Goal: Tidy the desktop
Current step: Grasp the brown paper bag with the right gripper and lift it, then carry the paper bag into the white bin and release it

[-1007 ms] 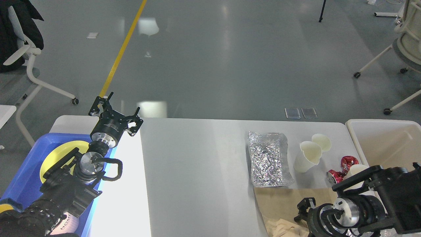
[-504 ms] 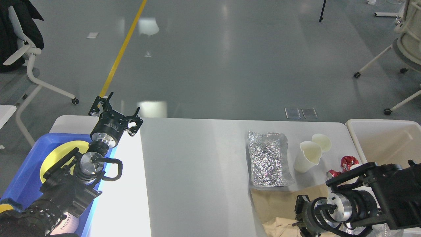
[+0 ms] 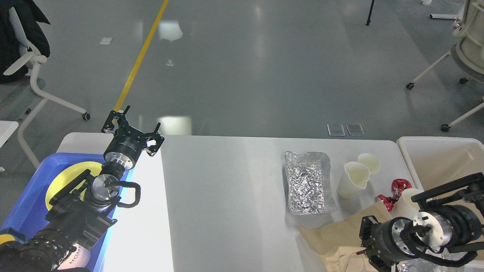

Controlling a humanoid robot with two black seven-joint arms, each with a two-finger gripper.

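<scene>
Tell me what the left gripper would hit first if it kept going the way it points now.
Probably nothing on the white-grey desktop: the left gripper, fingers spread, points up and away past the far edge toward bare grey floor. Depth is unclear.

foil bag (image 3: 309,183), paper cups (image 3: 353,180), blue tray (image 3: 30,196)

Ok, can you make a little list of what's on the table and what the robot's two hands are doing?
table: white-grey desktop
left hand: left gripper, fingers spread open, raised above the table's far left edge, holding nothing
right hand: right gripper, low at the front right, on the brown paper; open or shut cannot be told
shiny thing: silver foil bag, lying flat
cups: two cream paper cups, touching each other
red thing: crushed red can
left side: blue tray holding a yellow plate
right side: beige bin
</scene>
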